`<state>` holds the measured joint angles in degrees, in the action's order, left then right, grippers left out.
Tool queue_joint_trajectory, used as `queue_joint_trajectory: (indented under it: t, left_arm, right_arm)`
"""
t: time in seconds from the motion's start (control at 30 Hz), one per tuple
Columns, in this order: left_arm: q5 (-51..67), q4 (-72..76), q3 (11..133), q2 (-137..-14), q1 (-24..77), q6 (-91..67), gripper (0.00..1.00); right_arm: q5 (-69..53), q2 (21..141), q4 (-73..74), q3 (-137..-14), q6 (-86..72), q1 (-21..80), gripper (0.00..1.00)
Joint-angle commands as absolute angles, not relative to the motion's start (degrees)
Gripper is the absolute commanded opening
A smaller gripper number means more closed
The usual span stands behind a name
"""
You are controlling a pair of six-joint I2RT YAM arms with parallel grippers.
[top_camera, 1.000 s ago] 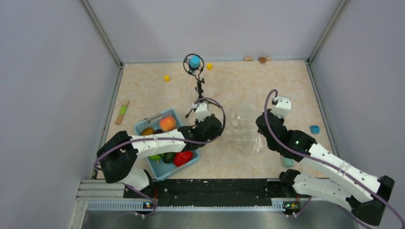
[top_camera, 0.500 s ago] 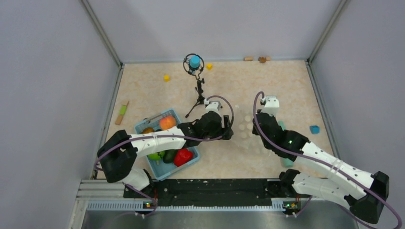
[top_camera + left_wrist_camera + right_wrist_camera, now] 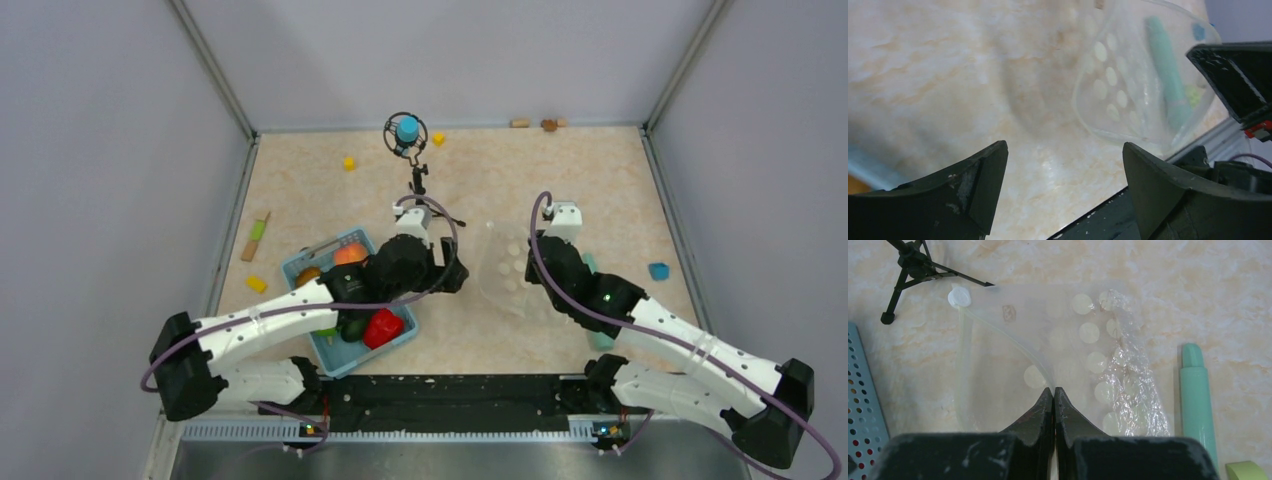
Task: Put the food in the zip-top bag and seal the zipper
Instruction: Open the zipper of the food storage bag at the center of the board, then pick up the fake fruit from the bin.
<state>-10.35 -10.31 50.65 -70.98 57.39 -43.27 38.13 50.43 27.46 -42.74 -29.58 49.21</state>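
The zip-top bag (image 3: 503,268), clear with white dots, lies right of centre, its mouth edge lifted. My right gripper (image 3: 532,262) is shut on the bag's mouth edge, on the zipper (image 3: 964,365), a pale strip ending at a white tab. The bag also shows in the left wrist view (image 3: 1118,95). My left gripper (image 3: 455,276) is open and empty, just left of the bag, over bare table. The food lies in the blue basket (image 3: 300,262): a red pepper (image 3: 383,327), an orange piece (image 3: 350,256), a dark green piece (image 3: 353,329) and a brown piece (image 3: 308,275).
A tripod with a blue-topped head (image 3: 407,130) stands behind the bag. A teal tube (image 3: 1198,400) lies right of the bag. Yellow cubes (image 3: 349,163) and a green-and-orange stick (image 3: 258,235) lie at the left. A small blue piece (image 3: 658,271) lies at the right.
My left gripper reached to the bag's left edge, then drew back a little left, and its arm swung left. My right gripper shifted left with the bag's edge, then held still.
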Motion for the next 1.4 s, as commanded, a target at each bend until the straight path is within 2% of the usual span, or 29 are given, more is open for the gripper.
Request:
queue_joint_trajectory:
  t: [0.0, 0.17, 0.3, 0.53, 0.63, 0.9, 1.1, 1.2, 1.37]
  left_arm:
    - [-29.2, -29.2, 50.2, -63.6, 57.2, -50.4, 0.91]
    - [-44.0, -50.2, 49.3, -57.0, 57.3, -64.6, 0.97]
    - [-46.1, -57.2, 48.4, -54.9, 57.2, -70.5, 0.97]
    - [-49.5, -81.7, 50.7, -56.8, 57.2, -95.8, 0.97]
    - [-49.8, -86.0, 49.4, -56.0, 57.2, -101.4, 0.97]
    - [-49.1, -76.9, 43.6, -51.3, 55.4, -95.1, 0.97]
    - [-44.2, -65.7, 38.8, -48.1, 48.1, -82.8, 0.97]
    - [-40.6, -60.4, 37.0, -48.7, 45.6, -78.0, 0.97]
    - [-40.1, -60.7, 37.8, -51.7, 45.4, -77.5, 0.95]
  right_arm:
    - [37.3, 50.6, 25.5, -42.6, -29.7, 48.6, 0.00]
    - [37.3, 50.7, 25.7, -42.6, -29.4, 48.5, 0.00]
    - [37.2, 51.2, 25.7, -42.6, -29.3, 48.6, 0.00]
    - [38.1, 52.3, 25.7, -42.5, -29.2, 48.5, 0.00]
    - [38.7, 53.4, 25.7, -42.7, -29.1, 48.6, 0.00]
    - [38.1, 55.7, 26.2, -43.2, -29.2, 48.6, 0.00]
    - [38.6, 55.0, 26.5, -43.1, -29.5, 48.6, 0.00]
    - [38.7, 54.6, 26.7, -43.1, -29.7, 48.6, 0.00]
    - [39.0, 54.7, 26.7, -43.0, -29.9, 48.6, 0.00]
